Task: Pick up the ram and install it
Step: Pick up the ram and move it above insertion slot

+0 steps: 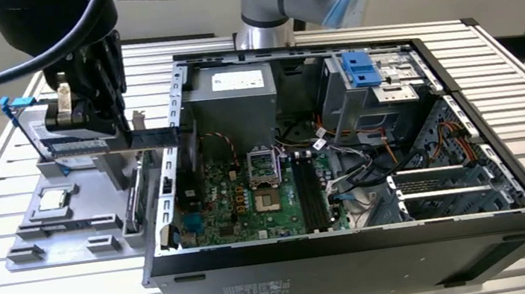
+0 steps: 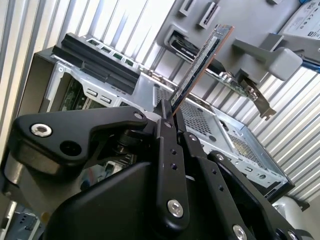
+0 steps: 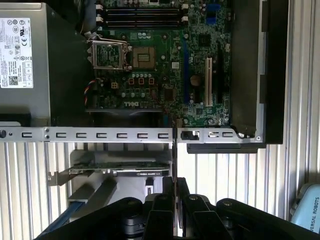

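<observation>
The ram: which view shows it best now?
The second wrist view: the ram shows its flat face, clamped in the gripper. The first wrist view has the ram edge-on; the exterior view, a dark strip.

Matte black tool (image 2: 169, 116), flat slim fingers (image 2: 170, 165), silver screws (image 2: 172, 208); grey blue-capped arm (image 1: 266, 11); thick black cable (image 1: 41, 60)

Ram (image 2: 200, 65): lower end is hidden between the fingers of the gripper (image 2: 169, 114). Arm (image 1: 270, 3): upper part is cut off by the exterior view's edge. Hard drive (image 2: 306, 20): largely cut off in the second wrist view.
</observation>
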Controlling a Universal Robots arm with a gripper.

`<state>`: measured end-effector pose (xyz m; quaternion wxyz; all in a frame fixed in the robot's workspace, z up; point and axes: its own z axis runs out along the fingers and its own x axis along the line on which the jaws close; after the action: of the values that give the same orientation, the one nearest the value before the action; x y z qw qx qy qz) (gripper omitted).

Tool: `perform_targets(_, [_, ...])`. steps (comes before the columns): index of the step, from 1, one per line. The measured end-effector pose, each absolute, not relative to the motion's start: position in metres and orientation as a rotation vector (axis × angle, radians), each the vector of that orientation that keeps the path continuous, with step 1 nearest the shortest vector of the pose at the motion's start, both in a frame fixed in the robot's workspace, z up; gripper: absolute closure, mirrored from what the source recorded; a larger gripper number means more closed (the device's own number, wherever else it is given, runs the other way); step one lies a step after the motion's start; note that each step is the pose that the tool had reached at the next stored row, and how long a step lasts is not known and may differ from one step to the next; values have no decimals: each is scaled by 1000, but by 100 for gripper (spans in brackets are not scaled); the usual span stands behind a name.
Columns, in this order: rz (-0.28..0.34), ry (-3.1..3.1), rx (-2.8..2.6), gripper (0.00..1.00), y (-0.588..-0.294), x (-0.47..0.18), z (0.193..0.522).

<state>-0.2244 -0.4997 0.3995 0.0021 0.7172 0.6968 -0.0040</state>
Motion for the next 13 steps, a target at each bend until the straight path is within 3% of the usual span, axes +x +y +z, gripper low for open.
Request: perform_targets(13, [-13,2186,2250,100,-500,-206,399])
